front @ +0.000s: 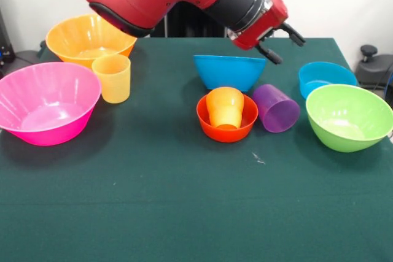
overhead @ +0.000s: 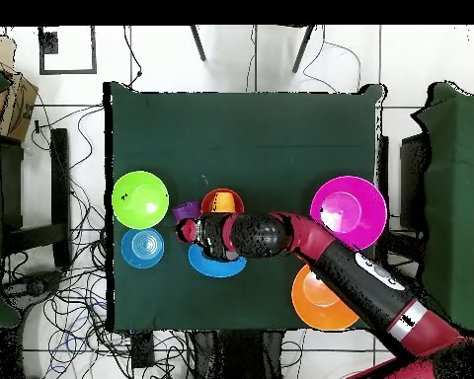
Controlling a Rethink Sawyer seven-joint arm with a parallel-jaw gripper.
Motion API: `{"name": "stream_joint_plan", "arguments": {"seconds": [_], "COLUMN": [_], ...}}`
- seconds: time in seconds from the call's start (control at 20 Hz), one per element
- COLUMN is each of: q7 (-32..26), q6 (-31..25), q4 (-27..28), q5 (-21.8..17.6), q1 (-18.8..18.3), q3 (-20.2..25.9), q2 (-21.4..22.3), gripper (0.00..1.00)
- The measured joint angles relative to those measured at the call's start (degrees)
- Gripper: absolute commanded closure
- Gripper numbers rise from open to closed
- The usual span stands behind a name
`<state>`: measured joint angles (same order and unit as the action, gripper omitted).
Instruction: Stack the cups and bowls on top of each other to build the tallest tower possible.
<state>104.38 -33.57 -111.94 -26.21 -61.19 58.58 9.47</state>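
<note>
The green desk fills the frame. A pink bowl sits at left and a yellow bowl upper left, a lime bowl at right. At centre an orange cup stands, long axis upright, inside a red-orange bowl. A purple cup lies tipped just beside it, mouth toward the viewer. The hand hangs spread and empty above, upper right of centre.

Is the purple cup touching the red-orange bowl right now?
Touching, as far as the front view shows: the purple cup lies tipped on its side, its base against the rim of the red-orange bowl, no gap visible. Overhead, the cup shows beside the bowl, next to the arm.
</note>
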Motion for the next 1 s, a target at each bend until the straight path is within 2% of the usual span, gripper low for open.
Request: {"name": "stream_joint_plan", "arguments": {"seconds": [0.15, 0.4, 0.65, 1.0], "q7": [0.0, 0.0, 0.0, 0.0], "q6": [0.0, 0.0, 0.0, 0.0], "q4": [0.0, -0.1, -0.3, -0.7], "q5": [-1.3, -3.8, -5.0, -5.2], "q1": [0.3, 1.3, 2.2, 2.8], "q3": [0.3, 0.5, 1.4, 4.1], "q2": [0.8, 4.7, 9.9, 20.7], "gripper": [0.00, 0.00, 0.00, 0.00]}}
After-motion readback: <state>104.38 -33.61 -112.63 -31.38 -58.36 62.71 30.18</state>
